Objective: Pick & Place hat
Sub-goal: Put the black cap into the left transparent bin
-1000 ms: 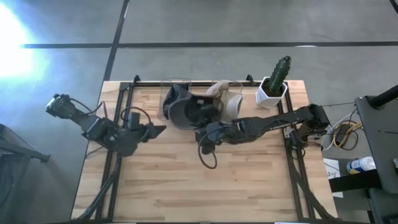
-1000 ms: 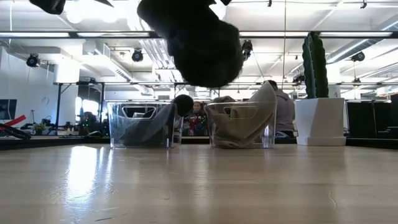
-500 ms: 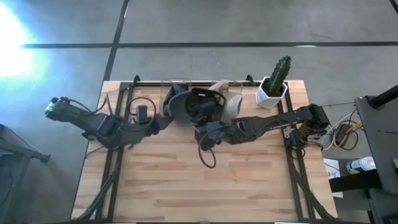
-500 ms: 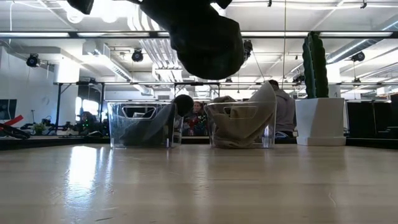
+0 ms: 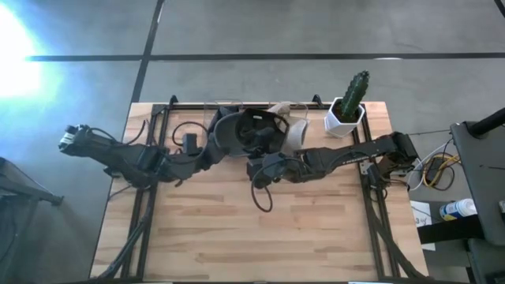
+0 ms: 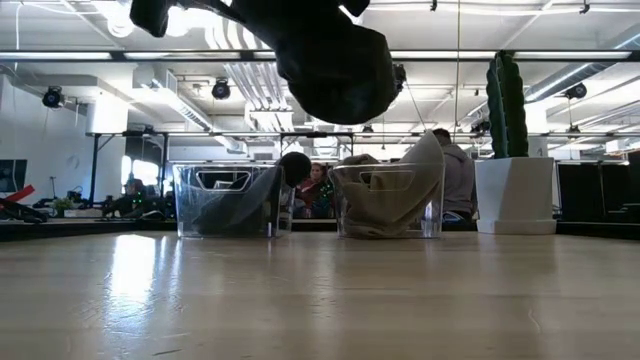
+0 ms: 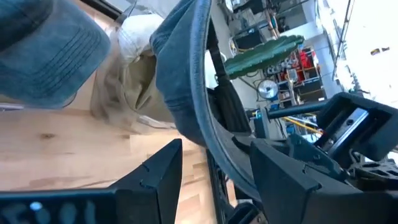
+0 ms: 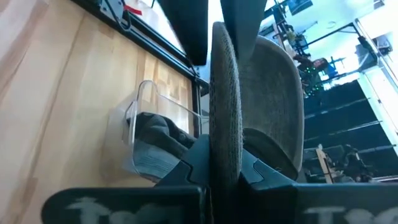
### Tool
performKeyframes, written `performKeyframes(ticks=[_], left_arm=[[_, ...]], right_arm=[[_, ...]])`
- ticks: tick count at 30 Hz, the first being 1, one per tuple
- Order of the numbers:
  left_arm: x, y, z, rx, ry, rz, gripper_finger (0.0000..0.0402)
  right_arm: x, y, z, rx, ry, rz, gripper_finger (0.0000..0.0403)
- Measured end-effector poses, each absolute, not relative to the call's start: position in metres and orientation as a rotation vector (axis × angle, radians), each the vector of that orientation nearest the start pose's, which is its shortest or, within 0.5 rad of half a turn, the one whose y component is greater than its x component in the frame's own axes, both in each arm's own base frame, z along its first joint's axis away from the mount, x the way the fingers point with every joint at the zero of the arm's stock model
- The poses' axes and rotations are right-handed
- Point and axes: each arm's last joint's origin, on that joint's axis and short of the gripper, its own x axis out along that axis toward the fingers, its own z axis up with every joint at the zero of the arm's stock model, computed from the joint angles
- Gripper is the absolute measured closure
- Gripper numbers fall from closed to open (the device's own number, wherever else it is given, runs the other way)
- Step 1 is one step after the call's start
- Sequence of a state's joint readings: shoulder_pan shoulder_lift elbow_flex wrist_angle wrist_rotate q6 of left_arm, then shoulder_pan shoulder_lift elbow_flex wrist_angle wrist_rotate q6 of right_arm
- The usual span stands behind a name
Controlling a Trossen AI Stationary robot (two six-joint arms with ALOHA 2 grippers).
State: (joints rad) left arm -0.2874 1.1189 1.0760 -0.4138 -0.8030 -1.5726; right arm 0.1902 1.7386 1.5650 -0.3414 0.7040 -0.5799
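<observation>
A dark grey cap [image 5: 243,132] hangs in the air over the table's far middle; in the low view it is a dark shape [image 6: 330,60] at the top. My right gripper [image 5: 260,163] is shut on it, as the right wrist view [image 8: 224,165] also shows. My left gripper [image 5: 211,151] is open at the cap's left side. In the left wrist view its two fingers [image 7: 155,174] stand on either side of the cap's curved edge [image 7: 186,93]. My right gripper pinches the cap's thin edge [image 8: 224,124] between its two fingers, which lie across that edge. It comes from the table's right side. The cap is lifted clear of the table and the bins. My left gripper: I cannot tell whether its open fingers touch the cap's edge.
Two clear bins stand at the far edge: the left one [image 6: 228,200] holds dark caps, the right one [image 6: 388,200] beige caps. A cactus in a white pot [image 5: 349,106] stands at the far right. A black frame [image 5: 150,158] runs along the table's sides. People show in the room behind.
My left gripper has moved toward the table's right and far edge, up to the cap's left side. My right gripper has kept the cap nearly in place and turned it, still clear of the table.
</observation>
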Motion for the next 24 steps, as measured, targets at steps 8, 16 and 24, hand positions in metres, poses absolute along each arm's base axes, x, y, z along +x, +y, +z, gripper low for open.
performKeyframes(ticks=[8, 16, 24], left_arm=[[0.239, -0.031, 0.352, -1.217, -0.112, 0.703, 0.0239], [0.239, -0.024, 0.350, -1.098, -0.062, 0.737, 0.0378], [0.230, -0.013, 0.351, -0.919, -0.005, 0.876, 0.0394]], right_arm=[[0.392, 0.059, 0.337, -0.729, 0.571, -0.318, 0.0389], [0.392, 0.059, 0.339, -0.689, 0.549, -0.332, 0.0362], [0.393, 0.061, 0.338, -0.599, 0.527, -0.341, 0.0309]])
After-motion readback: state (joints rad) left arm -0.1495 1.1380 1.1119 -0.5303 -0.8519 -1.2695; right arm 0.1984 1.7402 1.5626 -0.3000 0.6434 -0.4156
